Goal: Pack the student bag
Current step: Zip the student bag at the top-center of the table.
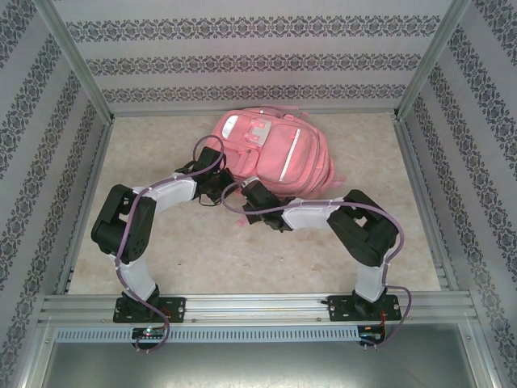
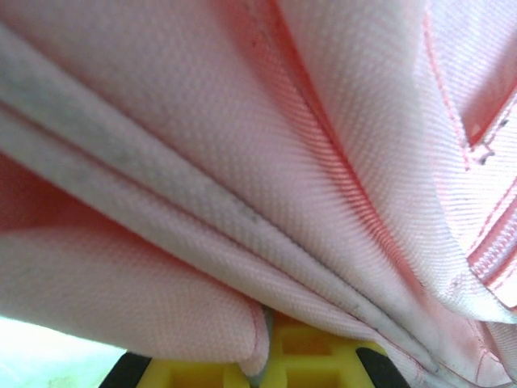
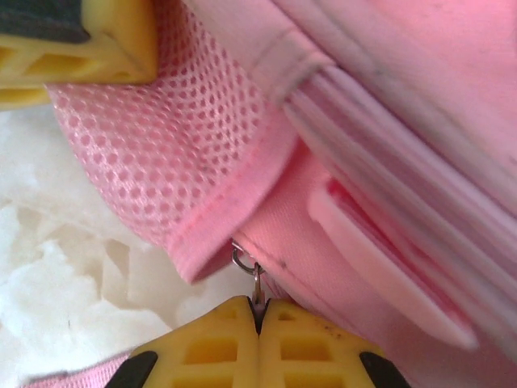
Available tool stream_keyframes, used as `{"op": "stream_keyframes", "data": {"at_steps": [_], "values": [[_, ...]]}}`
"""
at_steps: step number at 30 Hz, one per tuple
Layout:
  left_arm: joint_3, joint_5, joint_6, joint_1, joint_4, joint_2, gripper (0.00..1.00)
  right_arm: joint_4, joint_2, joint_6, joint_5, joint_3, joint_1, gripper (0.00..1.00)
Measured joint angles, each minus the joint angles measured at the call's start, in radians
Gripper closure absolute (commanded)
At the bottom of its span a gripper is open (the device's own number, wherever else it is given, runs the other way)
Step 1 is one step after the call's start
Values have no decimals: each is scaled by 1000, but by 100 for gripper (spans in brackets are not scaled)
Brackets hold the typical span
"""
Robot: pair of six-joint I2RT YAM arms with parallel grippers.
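Note:
The student bag (image 1: 275,153), a large pink backpack, lies flat at the back middle of the table. My left gripper (image 1: 212,183) is at the bag's near left edge; in the left wrist view its yellow fingers (image 2: 317,357) are shut on a fold of the bag's pink fabric (image 2: 242,242). My right gripper (image 1: 252,199) is at the bag's near edge. In the right wrist view it (image 3: 258,309) is shut on a small metal zip pull (image 3: 256,284), which hangs from a ring (image 3: 241,260) under a pink mesh pocket (image 3: 161,153).
The beige marbled table (image 1: 186,242) is enclosed by patterned walls and an aluminium frame (image 1: 81,73). A yellow finger of the left gripper (image 3: 81,40) shows at the top left of the right wrist view, against the mesh.

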Motion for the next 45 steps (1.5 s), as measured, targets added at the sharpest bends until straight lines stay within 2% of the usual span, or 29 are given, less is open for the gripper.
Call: {"op": "stream_keyframes", "data": {"at_steps": [12, 20, 23, 24, 27, 29, 31, 35, 39, 42, 45], "values": [[5, -5, 9, 37, -32, -5, 100, -102, -178, 85, 50, -134, -55, 100], [12, -24, 84, 177, -85, -18, 100, -180, -341, 128, 87, -236, -140, 100], [63, -14, 128, 229, -132, -3, 100, -192, -386, 129, 85, -245, -158, 100], [85, -11, 142, 240, -150, 5, 92, -194, -396, 129, 78, -245, -161, 100], [124, -10, 163, 252, -180, 15, 53, -195, -416, 131, 54, -245, -161, 100], [128, -10, 162, 253, -193, 7, 42, -195, -418, 137, 42, -244, -161, 100], [126, -5, 149, 250, -216, -8, 41, -195, -418, 145, 29, -244, -161, 100], [90, 33, 85, 188, -223, -79, 41, -197, -415, 166, 4, -229, -147, 100], [56, 89, -26, 31, -196, -124, 40, -194, -400, 182, -5, -218, -123, 100], [23, 115, -134, -76, -125, -125, 34, -193, -391, 187, -15, -218, -116, 100], [-24, 124, -248, -133, -35, -123, 30, -186, -389, 190, -28, -218, -115, 100]]}}
